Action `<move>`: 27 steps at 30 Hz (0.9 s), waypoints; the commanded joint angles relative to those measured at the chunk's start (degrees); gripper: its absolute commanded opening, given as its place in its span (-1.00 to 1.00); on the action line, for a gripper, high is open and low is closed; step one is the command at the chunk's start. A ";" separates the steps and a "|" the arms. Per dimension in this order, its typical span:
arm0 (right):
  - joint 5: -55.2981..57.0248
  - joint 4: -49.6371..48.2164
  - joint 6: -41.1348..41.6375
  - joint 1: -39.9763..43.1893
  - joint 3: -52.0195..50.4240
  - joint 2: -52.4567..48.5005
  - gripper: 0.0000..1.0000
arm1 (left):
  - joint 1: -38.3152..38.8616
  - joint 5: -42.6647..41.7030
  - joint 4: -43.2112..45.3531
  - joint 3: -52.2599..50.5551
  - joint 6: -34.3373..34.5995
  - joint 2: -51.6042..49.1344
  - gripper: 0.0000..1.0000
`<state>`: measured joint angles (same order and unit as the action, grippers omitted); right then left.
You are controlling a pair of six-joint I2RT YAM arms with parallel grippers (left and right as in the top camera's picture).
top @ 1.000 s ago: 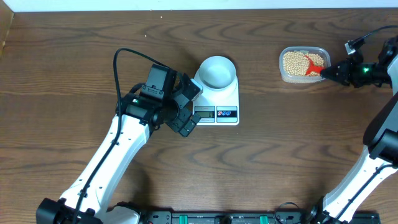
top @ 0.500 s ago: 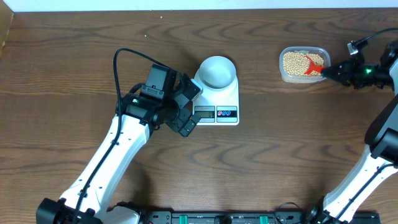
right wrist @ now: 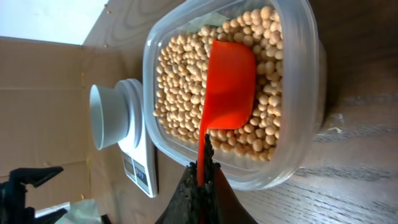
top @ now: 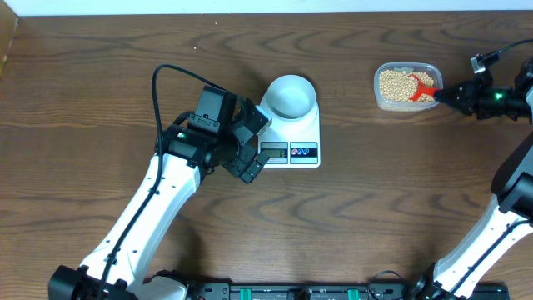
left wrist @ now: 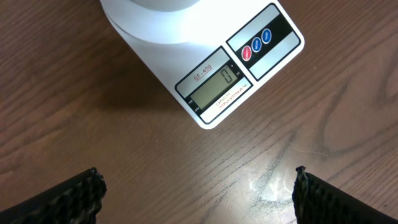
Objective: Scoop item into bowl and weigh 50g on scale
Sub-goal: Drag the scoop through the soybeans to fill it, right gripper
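The tan-yellow beans (top: 395, 83) (right wrist: 186, 81) fill a clear plastic tub (top: 380, 93) (right wrist: 305, 74) at the far right. My right gripper (top: 450, 97) (right wrist: 202, 171) is shut on the handle of a red scoop (top: 423, 88) (right wrist: 229, 87), whose blade lies among the beans. The pale bowl (top: 290, 96) (right wrist: 101, 116) stands empty on the white scale (top: 310, 133) (left wrist: 205, 68) (right wrist: 138, 155), whose display reads 0. My left gripper (top: 250, 142) (left wrist: 199, 193) is open and empty, just left of the scale's display.
A brown cardboard wall (right wrist: 43, 93) stands beyond the scale in the right wrist view. The left arm (top: 158, 200) crosses the table's left front part, with a black cable (top: 158, 83) looping above it.
My right gripper and the red scoop have drawn slightly to the right, toward the tub's right rim. The left arm has not moved.
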<state>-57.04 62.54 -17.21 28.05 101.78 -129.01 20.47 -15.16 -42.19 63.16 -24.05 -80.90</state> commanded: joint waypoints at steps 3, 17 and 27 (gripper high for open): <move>-4.31 0.04 -1.11 0.81 -0.37 -1.31 -0.98 | 0.02 -0.90 -0.22 1.68 -0.52 0.55 0.97; -7.21 0.02 -2.60 1.70 -0.37 -1.31 -0.98 | 0.00 -0.90 -0.22 1.68 -0.52 0.55 0.96; -8.81 0.02 -3.21 2.03 -0.37 -1.31 -0.98 | 0.00 -0.90 -0.22 1.68 -0.52 0.55 0.97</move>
<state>-62.28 62.54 -18.87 29.56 101.78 -129.01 20.47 -15.16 -42.19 63.16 -24.05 -80.90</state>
